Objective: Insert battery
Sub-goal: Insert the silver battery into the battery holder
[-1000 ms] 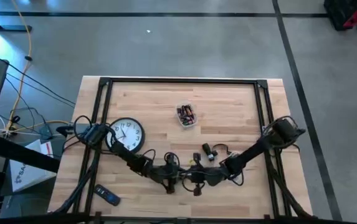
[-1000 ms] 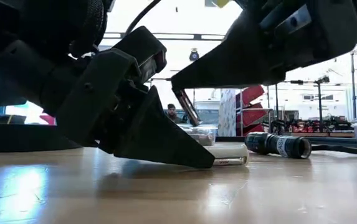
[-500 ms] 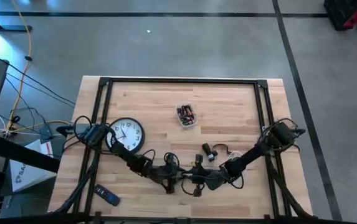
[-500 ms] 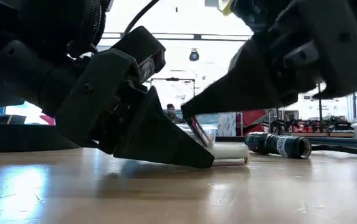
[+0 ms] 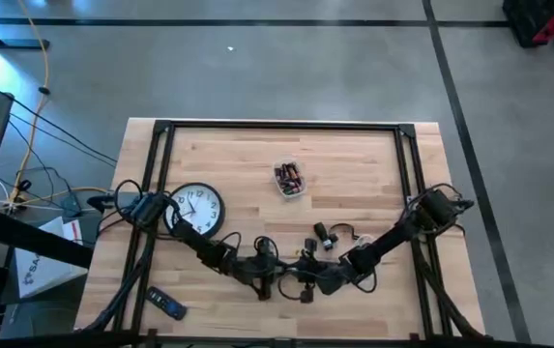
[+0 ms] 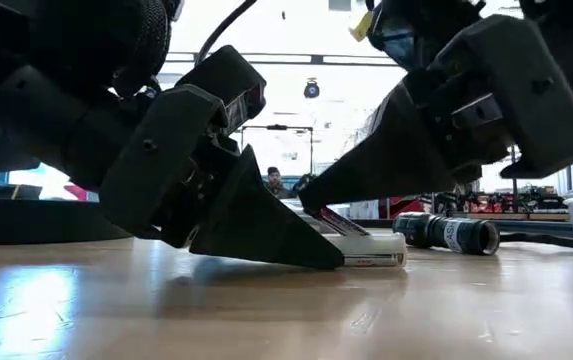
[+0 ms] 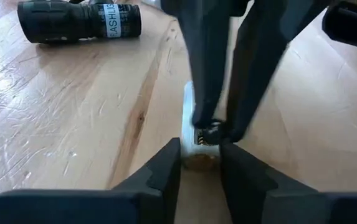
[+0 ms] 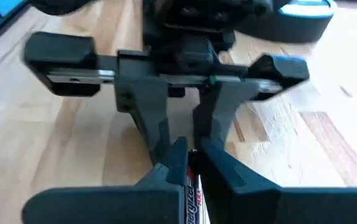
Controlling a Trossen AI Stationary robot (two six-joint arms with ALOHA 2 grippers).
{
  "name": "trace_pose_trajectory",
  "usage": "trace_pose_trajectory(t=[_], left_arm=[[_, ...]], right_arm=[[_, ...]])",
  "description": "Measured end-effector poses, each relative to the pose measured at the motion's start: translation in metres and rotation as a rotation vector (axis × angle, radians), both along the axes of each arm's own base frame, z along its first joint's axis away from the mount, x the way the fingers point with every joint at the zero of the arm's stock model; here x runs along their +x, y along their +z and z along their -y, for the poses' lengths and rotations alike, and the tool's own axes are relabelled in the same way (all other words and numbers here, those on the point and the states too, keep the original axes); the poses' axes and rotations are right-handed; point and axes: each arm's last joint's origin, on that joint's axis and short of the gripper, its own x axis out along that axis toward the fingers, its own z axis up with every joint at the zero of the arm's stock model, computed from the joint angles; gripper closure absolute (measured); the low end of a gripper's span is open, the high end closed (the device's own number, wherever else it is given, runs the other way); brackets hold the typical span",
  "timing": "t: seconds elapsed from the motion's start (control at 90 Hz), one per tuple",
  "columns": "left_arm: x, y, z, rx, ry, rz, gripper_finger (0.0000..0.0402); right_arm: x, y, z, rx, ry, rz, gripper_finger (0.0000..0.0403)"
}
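You are mid-insertion: your left gripper clamps the white holder flat on the table near the flashlight, while your right gripper, clamped on the battery, tilts it in, not yet seated.

White battery holder flat on table near front edge; battery tilted, lower end at holder.
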Motion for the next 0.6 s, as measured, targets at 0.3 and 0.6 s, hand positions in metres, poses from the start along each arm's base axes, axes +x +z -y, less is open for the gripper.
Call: trace_pose_trajectory(t=[0.3, 0.6], left_arm=[[0.000, 0.000, 0.000, 0.000, 0.000, 0.000, 0.0336], [0.000, 0.000, 0.000, 0.001, 0.002, 0.001, 0.0336]], right_arm=[[0.000, 0.000, 0.000, 0.005, 0.009, -0.002, 0.0393], [0.000, 0.014, -0.001, 0.029, 0.043, 0.017, 0.0333]])
